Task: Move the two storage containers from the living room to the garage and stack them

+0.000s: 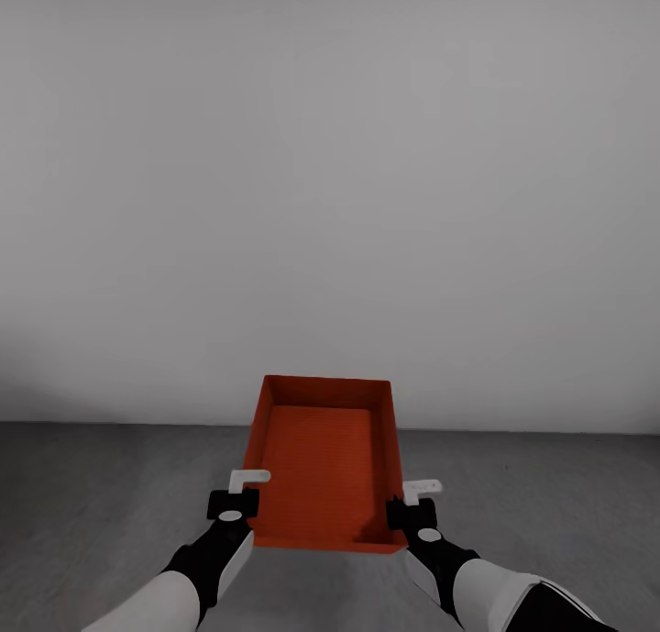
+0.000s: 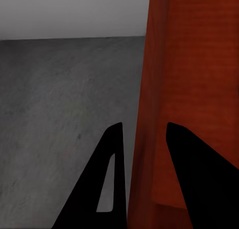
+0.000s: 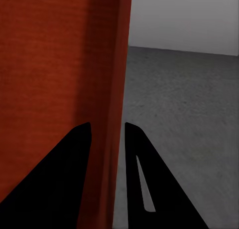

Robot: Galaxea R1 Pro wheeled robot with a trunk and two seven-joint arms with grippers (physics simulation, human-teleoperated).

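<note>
You have one storage container [image 1: 323, 467] pinched by both side walls: left gripper [image 2: 142, 159] and right gripper [image 3: 107, 154] each closed astride a wall. Concrete floor [image 1: 110, 494] lies below the jaws; set-down pending, second container and stacking judged outstanding.

Head view faces wall [image 1: 330, 155], downward; wrist views close, share container [image 2: 189, 89] walls.

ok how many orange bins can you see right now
1. The bin is held between both grippers, left and right, above the grey floor. The second one may be elsewhere.
</note>
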